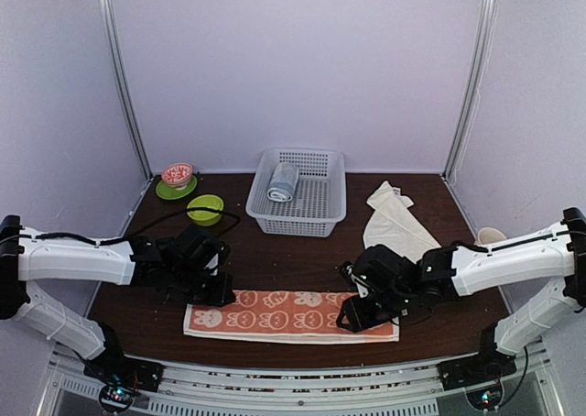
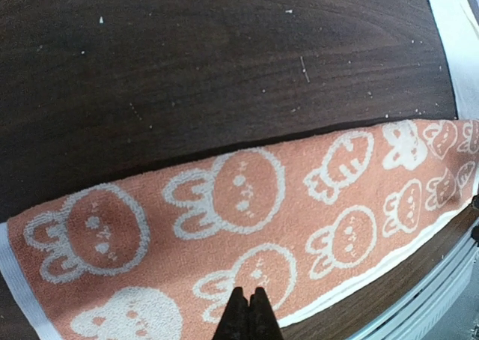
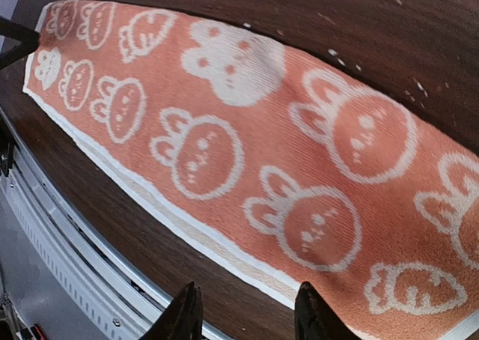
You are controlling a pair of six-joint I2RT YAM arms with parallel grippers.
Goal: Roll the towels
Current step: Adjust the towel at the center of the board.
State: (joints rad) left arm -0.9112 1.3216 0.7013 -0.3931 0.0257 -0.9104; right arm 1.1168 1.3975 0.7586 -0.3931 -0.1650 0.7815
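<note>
The right claw (image 3: 243, 310), parted and empty, hovers above the right end of the flat salmon-orange rabbit-print cloth towel (image 1: 293, 313). The left claw (image 2: 251, 314), pinched shut, hangs above its left end. The towel lies lengthwise, left to right, along the near edge of the counter (image 1: 275, 260).

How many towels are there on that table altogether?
3. An orange bunny-print towel lies flat at the near edge, a cream towel lies crumpled right of the basket, and a grey-blue rolled towel sits inside it. A pale thing at the right edge is unclear.
</note>
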